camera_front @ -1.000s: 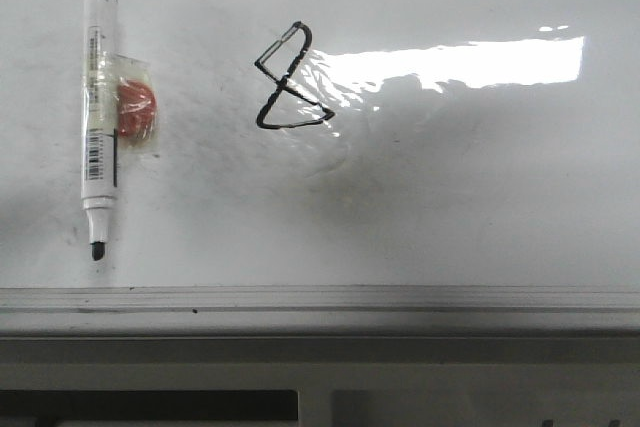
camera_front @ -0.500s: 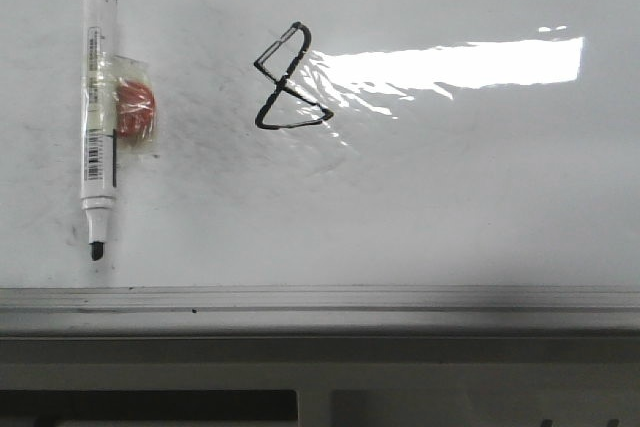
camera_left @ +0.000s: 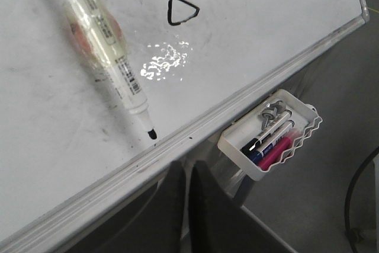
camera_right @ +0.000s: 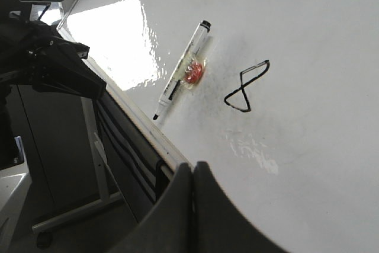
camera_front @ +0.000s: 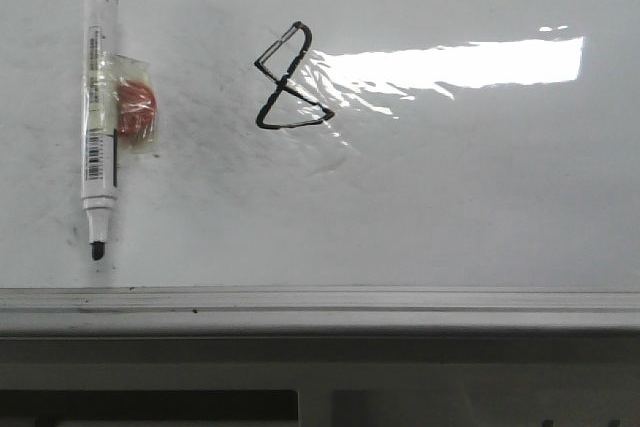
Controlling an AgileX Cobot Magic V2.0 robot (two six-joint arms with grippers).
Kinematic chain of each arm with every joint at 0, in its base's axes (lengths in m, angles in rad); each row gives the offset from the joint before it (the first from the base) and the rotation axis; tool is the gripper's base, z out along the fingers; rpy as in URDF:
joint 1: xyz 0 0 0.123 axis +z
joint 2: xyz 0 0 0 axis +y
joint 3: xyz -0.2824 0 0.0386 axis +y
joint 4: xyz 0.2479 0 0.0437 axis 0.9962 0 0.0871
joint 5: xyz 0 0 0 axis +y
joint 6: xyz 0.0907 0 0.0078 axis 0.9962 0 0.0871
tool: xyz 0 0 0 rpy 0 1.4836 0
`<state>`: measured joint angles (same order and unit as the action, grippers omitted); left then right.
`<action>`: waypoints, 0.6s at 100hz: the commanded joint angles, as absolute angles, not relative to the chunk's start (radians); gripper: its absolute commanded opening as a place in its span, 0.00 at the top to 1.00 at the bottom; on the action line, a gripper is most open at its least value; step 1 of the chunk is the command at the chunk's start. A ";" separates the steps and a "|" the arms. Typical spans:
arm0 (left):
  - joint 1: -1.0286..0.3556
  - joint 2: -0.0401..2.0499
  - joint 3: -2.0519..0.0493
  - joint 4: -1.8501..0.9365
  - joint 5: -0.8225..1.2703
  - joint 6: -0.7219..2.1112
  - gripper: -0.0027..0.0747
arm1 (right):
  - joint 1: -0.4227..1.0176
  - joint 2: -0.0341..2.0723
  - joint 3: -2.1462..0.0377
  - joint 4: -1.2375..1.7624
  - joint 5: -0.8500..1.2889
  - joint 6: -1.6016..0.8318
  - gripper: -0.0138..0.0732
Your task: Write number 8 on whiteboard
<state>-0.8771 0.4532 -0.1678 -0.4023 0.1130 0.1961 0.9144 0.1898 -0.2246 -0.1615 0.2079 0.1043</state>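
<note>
The number 8 (camera_front: pixel 291 79) is drawn in black line on the whiteboard (camera_front: pixel 450 197), with a narrow slanted upper loop and a wider triangular lower loop. A marker (camera_front: pixel 99 112) lies uncapped on the board, its tip toward the grey frame edge (camera_front: pixel 320 299) and something red (camera_front: pixel 135 110) taped to its body; the figure is well apart from it, on the side of the bright glare.

The left gripper (camera_left: pixel 185 205) is pressed shut and holds nothing. It hangs off the board, beyond the frame edge, well apart from the figure and near a small white tray (camera_left: pixel 299 140) with pens. The right gripper (camera_right: pixel 192 197) is also pressed shut and empty, over the board near its edge, apart from the figure.
</note>
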 commanded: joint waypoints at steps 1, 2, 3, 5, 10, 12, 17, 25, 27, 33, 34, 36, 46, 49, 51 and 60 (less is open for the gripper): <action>-0.877 0.452 -0.186 -0.435 0.052 0.191 0.99 | 0.913 0.187 -0.244 -0.179 0.147 0.102 0.92; -0.877 0.452 -0.186 -0.446 0.052 0.191 0.99 | 0.913 0.187 -0.244 -0.179 0.147 0.102 0.92; -0.877 0.452 -0.186 -0.452 0.052 0.191 0.99 | 0.913 0.187 -0.244 -0.179 0.147 0.102 0.92; -0.877 0.452 -0.186 -0.470 0.052 0.191 0.99 | 0.913 0.187 -0.244 -0.179 0.147 0.102 0.92; -0.877 0.452 -0.186 -0.501 0.052 0.191 0.99 | 0.913 0.187 -0.244 -0.179 0.147 0.102 0.92; -0.877 0.452 -0.186 -0.510 0.052 0.191 0.99 | 0.913 0.187 -0.244 -0.179 0.147 0.102 0.92; -0.877 0.452 -0.186 -0.515 0.052 0.191 0.99 | 0.913 0.187 -0.244 -0.179 0.147 0.102 0.92; -0.877 0.453 -0.186 -0.515 0.052 0.191 0.99 | 0.913 0.187 -0.244 -0.179 0.147 0.102 0.92; -0.877 0.453 -0.186 -0.515 0.052 0.191 0.99 | 0.913 0.187 -0.244 -0.179 0.147 0.102 0.92; -0.877 0.453 -0.186 -0.515 0.052 0.191 0.99 | 0.913 0.187 -0.244 -0.179 0.147 0.102 0.92; -0.877 0.453 -0.186 -0.515 0.052 0.191 0.99 | 0.913 0.187 -0.244 -0.179 0.147 0.102 0.92; -0.877 0.453 -0.186 -0.515 0.052 0.191 0.99 | 0.913 0.187 -0.244 -0.179 0.147 0.102 0.92; -0.877 0.453 -0.186 -0.515 0.052 0.191 0.99 | 0.913 0.187 -0.244 -0.179 0.147 0.102 0.92; -0.877 0.453 -0.186 -0.515 0.052 0.191 0.99 | 0.913 0.187 -0.244 -0.179 0.147 0.102 0.92; -0.877 0.453 -0.186 -0.515 0.052 0.191 0.99 | 0.913 0.187 -0.244 -0.179 0.147 0.102 0.92; -0.877 0.453 -0.186 -0.515 0.052 0.191 0.99 | 0.913 0.187 -0.244 -0.179 0.147 0.102 0.92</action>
